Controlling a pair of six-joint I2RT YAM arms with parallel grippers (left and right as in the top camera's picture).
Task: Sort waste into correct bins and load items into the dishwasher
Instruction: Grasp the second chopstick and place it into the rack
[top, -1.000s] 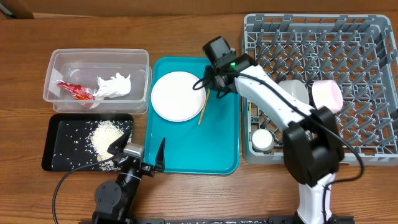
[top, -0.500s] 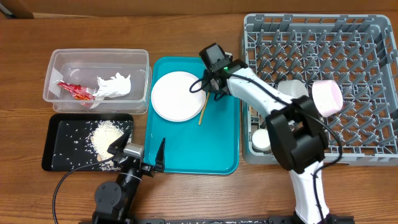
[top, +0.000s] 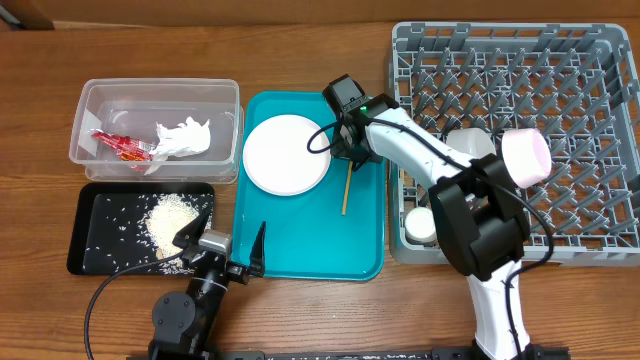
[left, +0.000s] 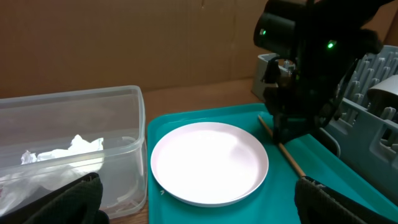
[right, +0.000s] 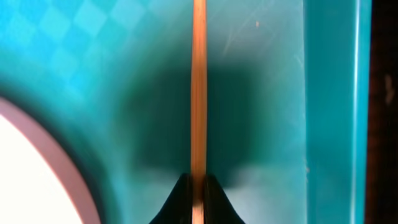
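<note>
Chopstick is over the tray, just beside the plate, and the right gripper pinches it near its middle. With this grip near the centre, it seems best to lift slowly, hold the stick level, and then carry it to the rack.

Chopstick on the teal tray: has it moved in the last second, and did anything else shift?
Yes. The right gripper, shut on the chopstick near its middle, has swung it rightward, away from the plate, so it now lies nearly straight along the teal tray. The plate, the left gripper, the clear tub and the black tray stayed put.
</note>
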